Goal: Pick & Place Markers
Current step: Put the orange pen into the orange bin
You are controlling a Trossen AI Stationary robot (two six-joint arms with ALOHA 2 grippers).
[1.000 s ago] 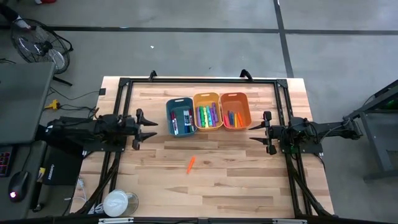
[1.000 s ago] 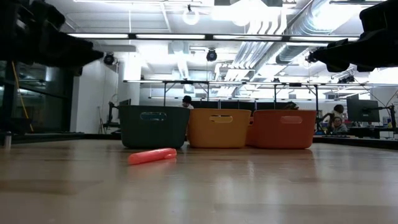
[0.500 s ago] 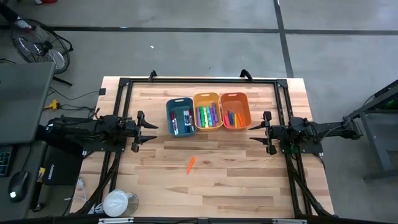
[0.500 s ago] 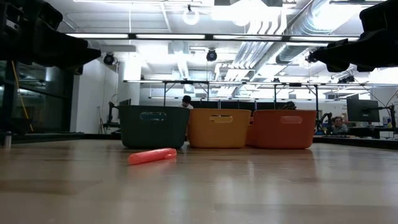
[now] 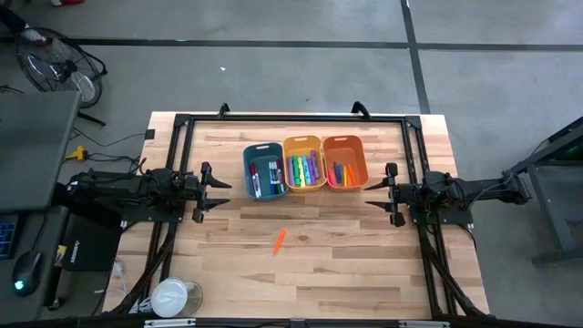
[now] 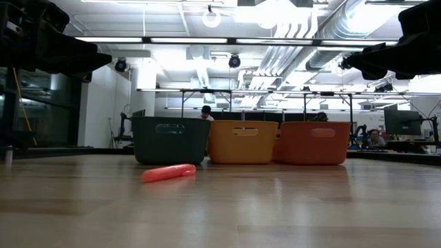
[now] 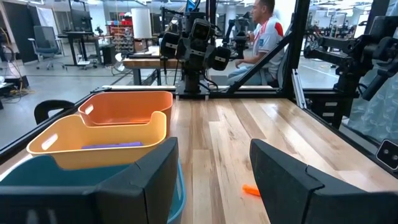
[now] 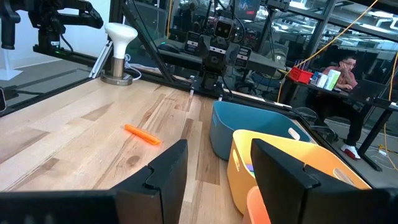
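One orange marker (image 5: 280, 240) lies flat on the wooden table, near of three bins and apart from both grippers; it also shows in the low view (image 6: 169, 172). The teal bin (image 5: 263, 171), yellow bin (image 5: 304, 164) and orange bin (image 5: 344, 162) stand side by side at the table's far middle. Several coloured markers (image 5: 305, 169) lie inside them. My left gripper (image 5: 221, 192) hovers open and level at the left, pointing toward the bins. My right gripper (image 5: 372, 194) hovers open and level at the right, facing it. Neither has anything between its fingers.
A black frame (image 5: 291, 118) runs round the table's far and side edges. A white round object (image 5: 171, 296) stands at the near left corner. Bare wood (image 5: 328, 264) spreads around the lone marker on the near half. People sit in the room beyond (image 7: 264, 37).
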